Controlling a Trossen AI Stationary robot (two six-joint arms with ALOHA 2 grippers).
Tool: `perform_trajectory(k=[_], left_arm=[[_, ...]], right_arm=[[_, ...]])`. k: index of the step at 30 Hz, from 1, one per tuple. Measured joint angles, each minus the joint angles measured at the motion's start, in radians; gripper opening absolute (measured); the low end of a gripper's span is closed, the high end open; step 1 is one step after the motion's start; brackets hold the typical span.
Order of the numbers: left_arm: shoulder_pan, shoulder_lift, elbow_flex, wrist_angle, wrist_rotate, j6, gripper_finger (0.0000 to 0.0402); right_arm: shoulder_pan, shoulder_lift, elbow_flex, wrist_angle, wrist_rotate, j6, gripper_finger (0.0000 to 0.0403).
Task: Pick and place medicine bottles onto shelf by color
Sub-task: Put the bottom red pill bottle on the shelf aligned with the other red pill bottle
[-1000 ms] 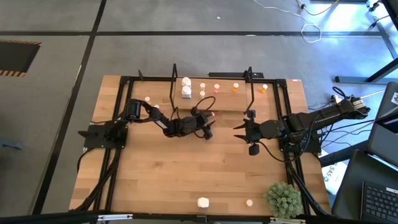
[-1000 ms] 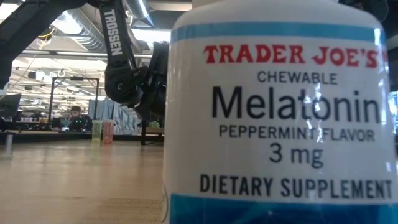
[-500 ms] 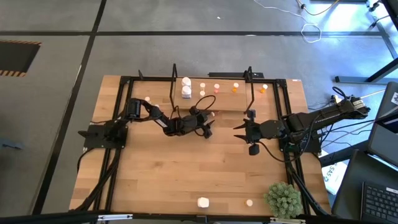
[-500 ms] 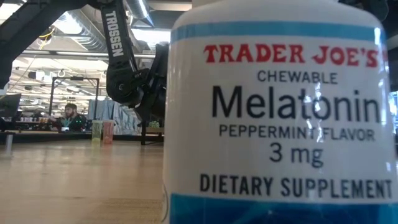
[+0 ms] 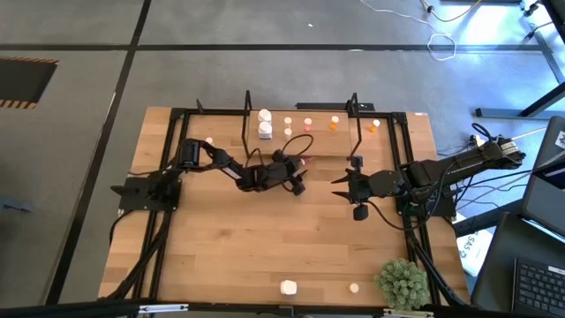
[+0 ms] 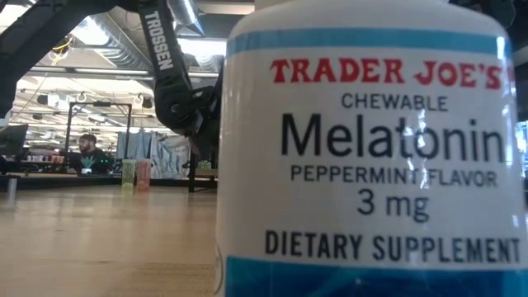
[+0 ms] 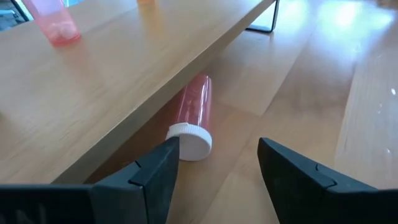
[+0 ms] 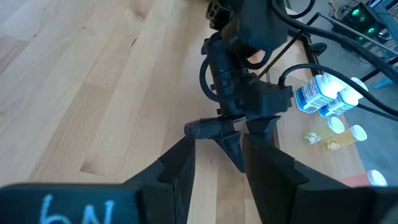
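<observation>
My left gripper (image 7: 214, 163) had crept closer to the shelf (image 7: 93, 93) edge, jaws spread and empty. The pink bottle (image 7: 194, 116) lay on its side, tucked under that edge, not yet grasped. My right gripper (image 5: 340, 187) waited, half open.

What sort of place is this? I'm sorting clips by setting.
Probably a robotics lab in a large open workspace. A black-framed light wooden table carries two dark robot arms, loose cables trail over the grey concrete floor, and the low view shows a person seated at distant desks.
</observation>
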Motion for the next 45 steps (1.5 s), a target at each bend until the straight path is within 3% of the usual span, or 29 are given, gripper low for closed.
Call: perform_trajectory(k=[13, 45], left_arm=[[-0.006, -0.001, 0.009, -0.018, -0.11, 0.057, 0.0213], [0.006, -0.002, 0.009, -0.047, 0.081, 0.052, 0.0214]], right_arm=[[0.0, 0.0, 0.0, 0.0, 0.0, 0.0, 0.0135], [0.0, 0.0, 0.0, 0.0, 0.0, 0.0, 0.0135]])
